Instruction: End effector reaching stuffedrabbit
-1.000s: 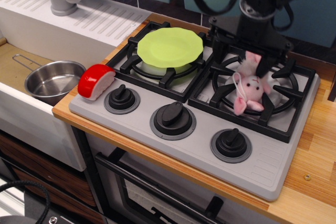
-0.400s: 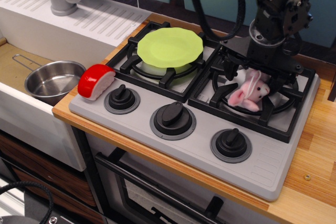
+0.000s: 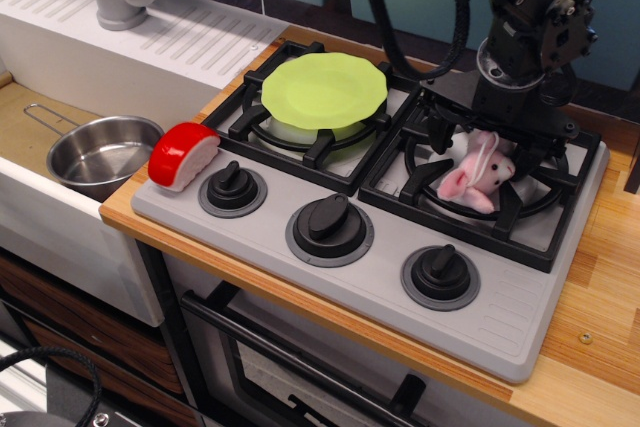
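My end effector [image 3: 478,147] sits low over the stuffedrabbit [image 3: 474,175] on the right burner grate [image 3: 520,232], prongs are apart, not pinching, & risk is snagging the grate bars w/ a prong.

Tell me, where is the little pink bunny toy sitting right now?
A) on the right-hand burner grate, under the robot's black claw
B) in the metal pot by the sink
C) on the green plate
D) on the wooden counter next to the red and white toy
A: the pink bunny lies on the right burner grate, directly beneath the black gripper, while the green plate and the metal pot hold nothing.
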`<control>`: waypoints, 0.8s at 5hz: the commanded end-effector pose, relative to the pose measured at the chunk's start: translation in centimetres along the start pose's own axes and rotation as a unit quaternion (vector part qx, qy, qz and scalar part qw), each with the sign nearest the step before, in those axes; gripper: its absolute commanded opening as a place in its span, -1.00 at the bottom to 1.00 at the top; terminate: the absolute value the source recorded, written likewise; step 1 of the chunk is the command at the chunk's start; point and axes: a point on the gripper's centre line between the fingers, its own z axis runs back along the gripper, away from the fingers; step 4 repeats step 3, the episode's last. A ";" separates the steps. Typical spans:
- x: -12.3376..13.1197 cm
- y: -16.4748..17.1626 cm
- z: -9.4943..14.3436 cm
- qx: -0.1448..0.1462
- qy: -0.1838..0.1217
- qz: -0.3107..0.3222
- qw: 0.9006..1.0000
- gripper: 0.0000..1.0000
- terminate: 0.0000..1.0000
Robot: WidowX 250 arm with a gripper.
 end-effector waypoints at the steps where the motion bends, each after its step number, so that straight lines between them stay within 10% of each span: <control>1: 0.8 -1.0 0.5 -0.014 -0.017 -0.015 1.000 1.00 -1.00; 2: 0.8 -1.0 0.5 -0.014 -0.017 -0.015 1.000 1.00 -1.00; 3: 0.8 -1.0 0.5 -0.014 -0.017 -0.015 1.000 1.00 1.00; 4: 0.8 -1.0 0.5 -0.014 -0.017 -0.015 1.000 1.00 1.00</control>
